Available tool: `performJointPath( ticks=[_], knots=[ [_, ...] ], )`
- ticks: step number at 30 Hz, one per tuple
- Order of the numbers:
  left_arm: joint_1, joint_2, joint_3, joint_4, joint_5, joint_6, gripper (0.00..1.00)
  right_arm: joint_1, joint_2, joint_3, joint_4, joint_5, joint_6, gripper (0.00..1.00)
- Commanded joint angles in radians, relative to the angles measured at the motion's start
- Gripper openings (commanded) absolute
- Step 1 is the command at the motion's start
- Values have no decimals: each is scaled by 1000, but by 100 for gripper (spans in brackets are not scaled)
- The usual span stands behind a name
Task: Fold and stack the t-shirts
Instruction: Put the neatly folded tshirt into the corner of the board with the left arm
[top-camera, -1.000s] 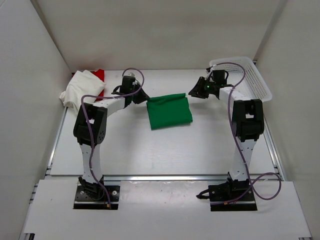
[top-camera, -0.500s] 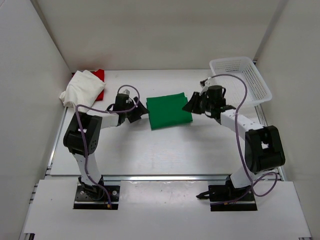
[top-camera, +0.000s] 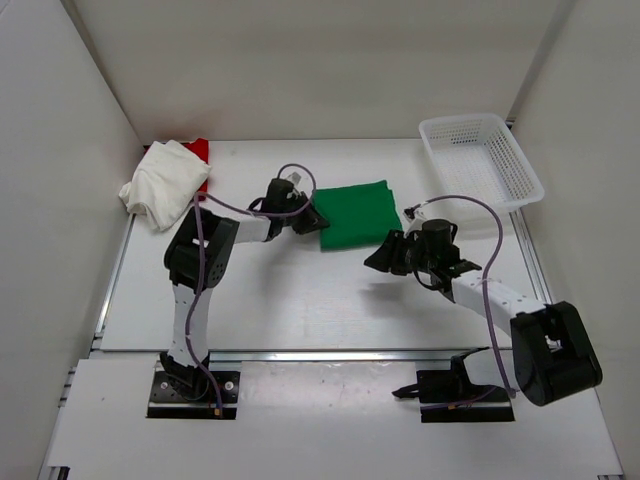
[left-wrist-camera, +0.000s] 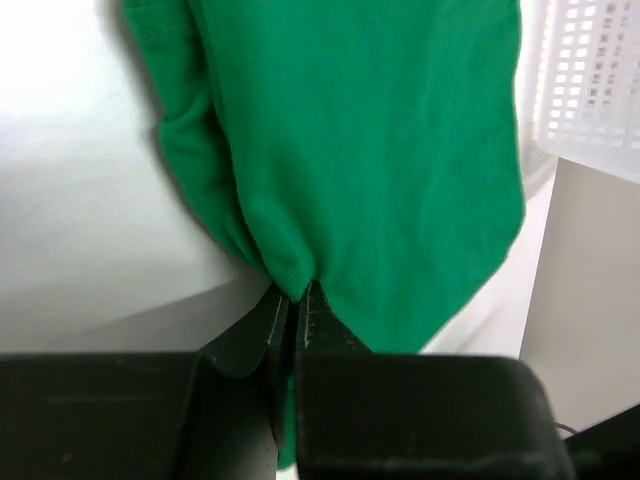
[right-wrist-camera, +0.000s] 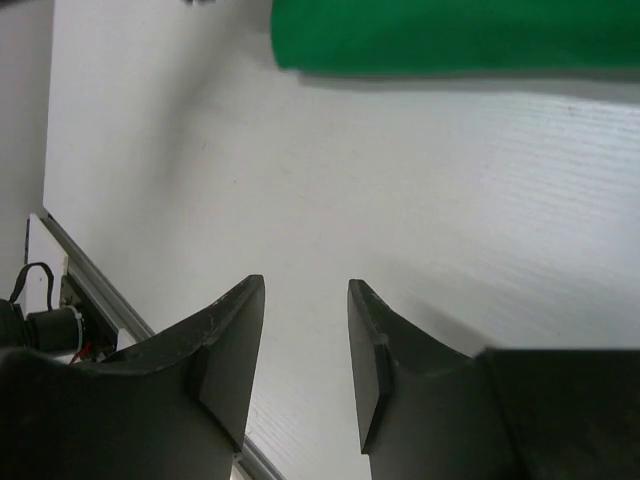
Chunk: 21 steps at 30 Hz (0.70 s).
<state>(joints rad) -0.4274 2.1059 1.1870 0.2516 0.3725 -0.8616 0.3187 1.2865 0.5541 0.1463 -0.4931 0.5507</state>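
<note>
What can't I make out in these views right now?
- Red shirt: top view, mostly buried under the white shirt; its fold is unreadable.
- Green shirt: right wrist view, cut off by the top edge.
- Its pinched corner: left wrist view, hidden inside the shut left hand.

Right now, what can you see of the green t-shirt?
The green t-shirt is plain soft cloth, folded into a rough rectangle, lying on the white table left of the mesh basket. The left hand is shut on its left edge, bunching the cloth there. The right hand hangs open nearer, not touching it.
</note>
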Motion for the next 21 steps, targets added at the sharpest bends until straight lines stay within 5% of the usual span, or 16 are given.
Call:
performJointPath(
  ticks=[1,10,17,20,21],
  knots=[
    [-4,-7,207,-118,-30,39,0,-15,-85,-61,81,-24,26,38],
    [197,59,742,-422,40,84,0,-112,-191,-122,-10,-68,-12,38],
    [532,-101,636,-359,74,29,0,-98,-144,-108,-4,-107,-23,38],
    [653,-187,405,-284,43,-55,34,-55,-110,-79,-5,-118,-37,38],
    [709,-228,337,-197,48,-85,67,-44,-96,-72,4,-131,-41,39]
  ],
)
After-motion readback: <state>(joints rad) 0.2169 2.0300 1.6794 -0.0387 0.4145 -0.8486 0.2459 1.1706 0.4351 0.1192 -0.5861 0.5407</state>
